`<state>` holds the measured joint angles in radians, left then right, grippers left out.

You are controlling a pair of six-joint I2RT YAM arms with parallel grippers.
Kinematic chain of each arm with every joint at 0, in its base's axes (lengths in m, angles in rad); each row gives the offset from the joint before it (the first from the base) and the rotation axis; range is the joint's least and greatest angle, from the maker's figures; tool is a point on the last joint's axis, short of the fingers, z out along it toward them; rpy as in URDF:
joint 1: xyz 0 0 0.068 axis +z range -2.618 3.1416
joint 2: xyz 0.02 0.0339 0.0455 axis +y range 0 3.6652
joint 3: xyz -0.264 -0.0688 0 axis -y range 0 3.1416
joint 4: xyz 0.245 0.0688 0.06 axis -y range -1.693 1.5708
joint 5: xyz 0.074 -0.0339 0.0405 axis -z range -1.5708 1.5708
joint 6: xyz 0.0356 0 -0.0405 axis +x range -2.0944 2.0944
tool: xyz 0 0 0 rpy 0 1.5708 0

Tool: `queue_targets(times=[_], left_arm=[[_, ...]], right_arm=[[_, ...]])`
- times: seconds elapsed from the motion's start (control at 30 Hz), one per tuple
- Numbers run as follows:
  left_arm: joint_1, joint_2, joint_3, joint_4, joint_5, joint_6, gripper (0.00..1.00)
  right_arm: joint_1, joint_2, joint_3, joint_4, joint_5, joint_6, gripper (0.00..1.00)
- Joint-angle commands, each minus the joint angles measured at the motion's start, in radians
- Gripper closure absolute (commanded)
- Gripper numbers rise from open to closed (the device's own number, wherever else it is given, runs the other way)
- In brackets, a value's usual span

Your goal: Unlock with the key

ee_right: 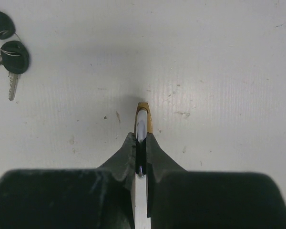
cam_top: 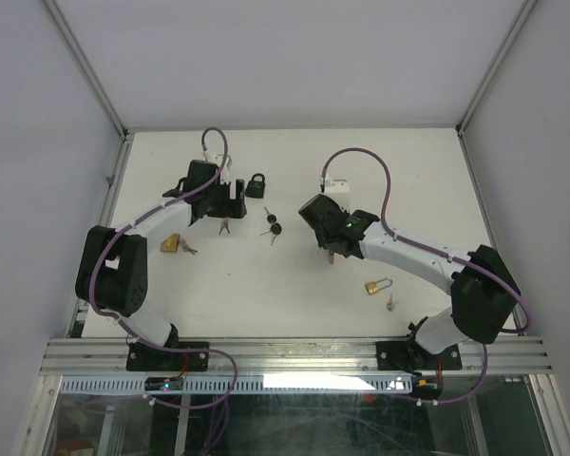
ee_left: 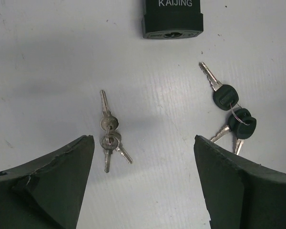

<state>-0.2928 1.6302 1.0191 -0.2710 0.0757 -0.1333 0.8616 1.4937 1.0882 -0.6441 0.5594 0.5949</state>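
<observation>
1. The right pincer point(ee_right: 141, 143) is clamped narrow on a thin brass-and-silver piece point(ee_right: 143, 119) that sticks out just ahead of its tips. Seen edge-on, it looks like a small brass padlock, though I cannot be sure.
2. Pinched that way, the piece is held steady and clear of the table point(ee_left: 47, 57), probably so that a key can be brought to it.
3. The left pincer point(ee_left: 143, 143) stands wide and empty, hovering low over the table.
4. The silver key bunch point(ee_left: 109, 136) lies flat between its fingers, nearer one than the other. That placement suits a straight drop-and-close pick.
5. The black-headed keys point(ee_left: 233, 112) lie just beyond the tip of the other finger. The black padlock point(ee_left: 172, 21) sits further ahead, with its keyhole facing the pincer.
6. The likely step is fetching a key while the other arm holds the lock.
</observation>
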Motion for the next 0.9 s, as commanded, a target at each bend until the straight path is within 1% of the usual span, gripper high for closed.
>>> queue_targets(times=[0.0,0.13,0.27,0.3,0.33,0.37,0.43,0.47,0.53,0.73,0.87], left_arm=[[0.006,0.0,0.044,0.009,-0.033,-0.014,0.14],[0.01,0.026,0.033,0.009,-0.043,-0.001,0.13],[0.012,0.049,0.033,0.016,-0.053,0.018,0.11],[0.012,0.055,0.035,0.02,-0.056,0.024,0.1],[0.013,0.06,0.038,0.023,-0.06,0.032,0.1],[0.014,0.067,0.042,0.026,-0.065,0.038,0.09],[0.018,0.086,0.056,0.026,-0.072,0.051,0.08],[0.021,0.094,0.063,0.027,-0.07,0.058,0.08],[0.024,0.113,0.077,0.03,-0.075,0.067,0.09],[0.027,0.142,0.081,0.022,-0.087,0.062,0.2],[0.027,0.168,0.089,0.002,-0.093,0.057,0.31]], right_arm=[[0.004,-0.028,-0.023,0.116,0.061,0.092,1.0],[0.004,-0.036,-0.064,0.131,0.06,0.123,1.0],[0.001,-0.024,-0.071,0.137,0.04,0.11,1.0],[0.001,-0.019,-0.066,0.131,0.036,0.106,0.97],[0.001,-0.013,-0.056,0.113,0.036,0.107,0.88],[0.001,-0.008,-0.044,0.093,0.04,0.109,0.74],[0.002,-0.015,-0.022,0.057,0.047,0.107,0.49],[0.002,-0.022,-0.016,0.053,0.044,0.1,0.41],[0.001,-0.041,-0.008,0.049,0.051,0.087,0.3],[0.001,-0.078,0.037,0.027,0.072,0.038,0.2],[0.001,-0.091,0.073,0.013,0.066,0.014,0.18]])
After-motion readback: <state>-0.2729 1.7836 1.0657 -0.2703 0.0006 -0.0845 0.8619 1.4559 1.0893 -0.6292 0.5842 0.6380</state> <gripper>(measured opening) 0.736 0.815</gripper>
